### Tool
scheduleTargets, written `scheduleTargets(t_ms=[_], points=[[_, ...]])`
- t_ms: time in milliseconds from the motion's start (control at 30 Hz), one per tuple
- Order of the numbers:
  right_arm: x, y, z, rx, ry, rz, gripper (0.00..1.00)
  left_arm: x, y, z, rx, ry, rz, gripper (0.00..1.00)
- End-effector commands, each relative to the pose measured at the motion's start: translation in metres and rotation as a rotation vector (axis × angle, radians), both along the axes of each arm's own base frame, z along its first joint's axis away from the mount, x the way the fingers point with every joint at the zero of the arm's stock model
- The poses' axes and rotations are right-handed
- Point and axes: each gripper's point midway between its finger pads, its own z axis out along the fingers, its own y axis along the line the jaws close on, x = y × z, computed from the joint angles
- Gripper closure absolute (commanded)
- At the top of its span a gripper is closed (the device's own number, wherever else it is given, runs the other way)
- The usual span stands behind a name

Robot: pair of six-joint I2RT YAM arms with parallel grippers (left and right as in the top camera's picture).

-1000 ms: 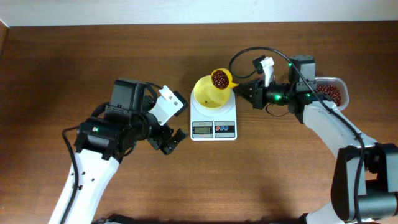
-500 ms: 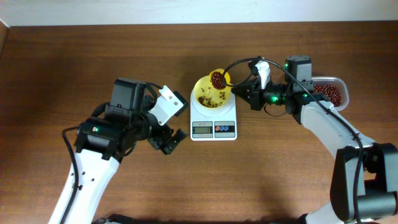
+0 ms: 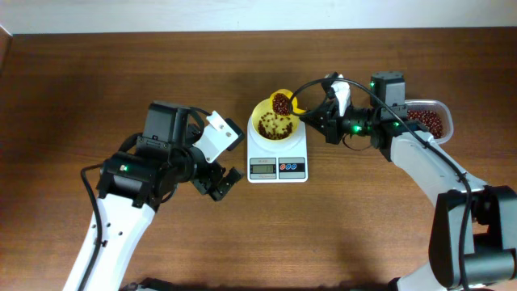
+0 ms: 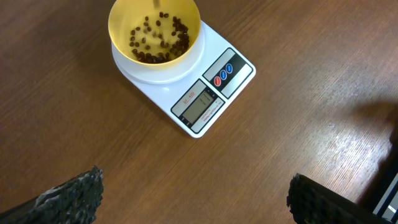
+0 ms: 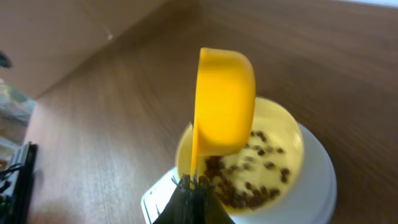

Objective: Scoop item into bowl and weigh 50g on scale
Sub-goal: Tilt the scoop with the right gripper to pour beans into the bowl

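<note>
At the left, the left gripper (image 3: 220,183) hung over the bare table (image 3: 363,234), near the scale's front left corner. Its jaws stood wide apart and held nothing. It had no part in the pouring.

In the middle, the scale (image 3: 277,152) sat flat on the wood with its display (image 4: 198,109) and three buttons (image 4: 222,73) facing the front. The digits were too small to read. The bowl (image 4: 121,46) stood centred on the weighing plate, and a loose scatter of beans (image 4: 158,45) covered only part of its floor.

Above the bowl's far right rim, the scoop (image 3: 283,103) was tipped steeply, mouth toward the bowl, with a clump of beans inside it. The left wrist view caught one bean in the air over the bowl. The right gripper (image 3: 309,118) was clamped on the scoop's handle, jaws narrow around it.

At the far right, the tub (image 3: 440,107) lay on the table with more beans in it, well apart from the scale.

The step in hand looked like the pour from scoop to bowl. The bowl seemed far from full, so the target was probably not reached. Next, the wrist would likely need a slow, small tilt to let beans trickle out. The scoop should stay above the rim without touching it, since any push on the bowl would spoil the reading.
</note>
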Motion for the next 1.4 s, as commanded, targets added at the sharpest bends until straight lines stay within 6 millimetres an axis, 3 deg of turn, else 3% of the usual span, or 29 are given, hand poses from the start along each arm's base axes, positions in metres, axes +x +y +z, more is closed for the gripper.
scheduleTargets(t_ms=[0,100,267,367,433,500,600,667,733,800,867,967,1033,1100,1167,1267,1300,1367], points=[[0.003,-0.001,-0.001,-0.041,-0.035,-0.017,0.96,0.003,0.0,0.009,-0.004,-0.031,-0.008,0.01],[-0.003,0.004,0.005,0.003,-0.038,0.03,0.96,0.003,0.0,0.009,-0.004,-0.031,-0.008,0.01],[0.001,0.002,-0.008,-0.021,-0.015,0.009,0.96,0.003,0.0,0.009,-0.004,-0.031,-0.008,0.01],[-0.005,0.008,0.003,0.034,-0.035,0.064,0.96,0.003,0.0,0.009,-0.004,-0.031,-0.008,0.01],[0.006,0.001,-0.01,-0.033,-0.033,-0.007,0.96,0.003,0.0,0.009,-0.004,-0.031,-0.008,0.01],[-0.005,0.01,0.006,0.048,-0.055,0.08,0.96,0.003,0.0,0.009,-0.004,-0.031,-0.008,0.01],[0.005,0.003,-0.008,-0.013,-0.046,0.014,0.96,0.003,0.0,0.009,-0.004,-0.031,-0.008,0.01],[-0.003,0.01,0.003,0.046,-0.064,0.079,0.96,0.003,0.0,0.009,-0.004,-0.031,-0.008,0.01],[0.008,0.002,-0.011,-0.024,-0.058,-0.001,0.96,0.003,0.0,0.009,-0.004,-0.031,-0.008,0.01],[-0.005,0.012,0.007,0.066,-0.086,0.099,0.96,0.003,0.0,0.009,-0.004,-0.031,-0.008,0.01],[0.009,0.003,-0.013,-0.043,-0.087,0.001,0.96,0.003,0.0,0.009,-0.004,-0.031,-0.008,0.01],[-0.004,0.012,0.002,0.041,-0.103,0.091,0.96,0.003,0.0,0.009,-0.004,-0.031,-0.008,0.01],[0.011,-0.002,-0.024,-0.083,-0.068,-0.037,0.96,0.003,0.0,0.009,-0.004,-0.031,-0.008,0.01],[0.003,0.006,-0.015,-0.024,-0.078,0.026,0.96,0.003,0.0,0.009,-0.004,-0.031,-0.008,0.01],[0.013,-0.002,-0.029,-0.094,-0.075,-0.04,0.96,0.003,0.0,0.009,-0.004,-0.031,-0.008,0.01],[-0.001,0.014,0.0,0.031,-0.144,0.091,0.96,0.003,0.0,0.009,-0.004,-0.031,-0.008,0.01],[0.016,0.002,-0.022,-0.077,-0.116,-0.028,0.96,0.003,0.0,0.009,-0.004,-0.031,-0.008,0.01],[0.007,0.007,-0.012,-0.026,-0.117,0.026,0.96,0.003,0.0,0.009,-0.004,-0.031,-0.008,0.01]])
